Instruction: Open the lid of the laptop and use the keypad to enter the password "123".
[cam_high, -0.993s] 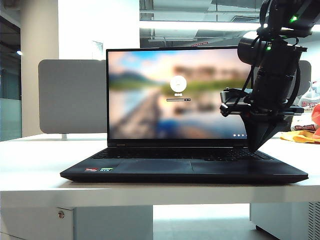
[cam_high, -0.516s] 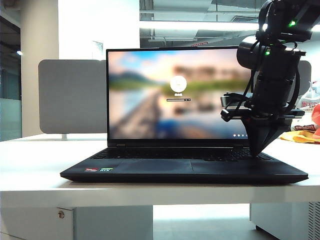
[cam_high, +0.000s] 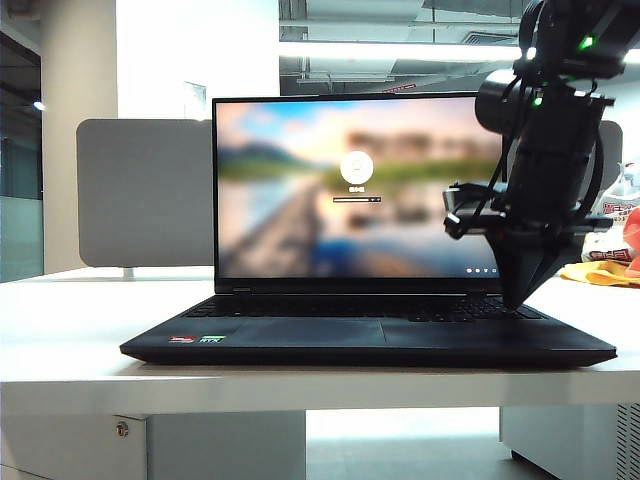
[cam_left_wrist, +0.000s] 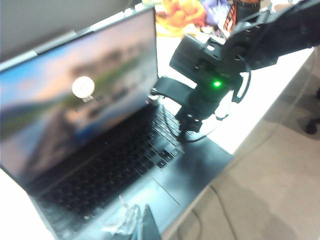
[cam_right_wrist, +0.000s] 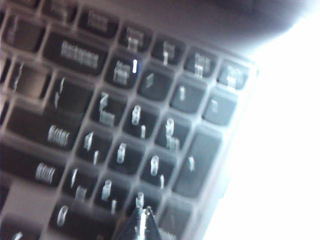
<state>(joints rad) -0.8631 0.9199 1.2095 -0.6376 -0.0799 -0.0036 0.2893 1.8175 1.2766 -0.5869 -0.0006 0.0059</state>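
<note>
Right gripper (cam_high: 520, 300) is seen pointing down over the number block at the right end of the keypad (cam_high: 370, 308), its fingers pressed together into one narrow tip and gripping nothing; whether that tip touches a key cannot be told. Only a sliver of the left gripper (cam_left_wrist: 146, 225) is caught in its wrist view, clenched shut and empty, above the front of the laptop (cam_high: 300, 340). A white table (cam_high: 60, 340) carries the laptop, with a grey divider board (cam_high: 140, 190) behind it and ceiling lights above. Orange packaging (cam_high: 605, 270) at the table's far right is cut off. Key legends are blurred in the right wrist view. The lid (cam_high: 280, 180) is held upright, its screen showing a blurred login picture.
</note>
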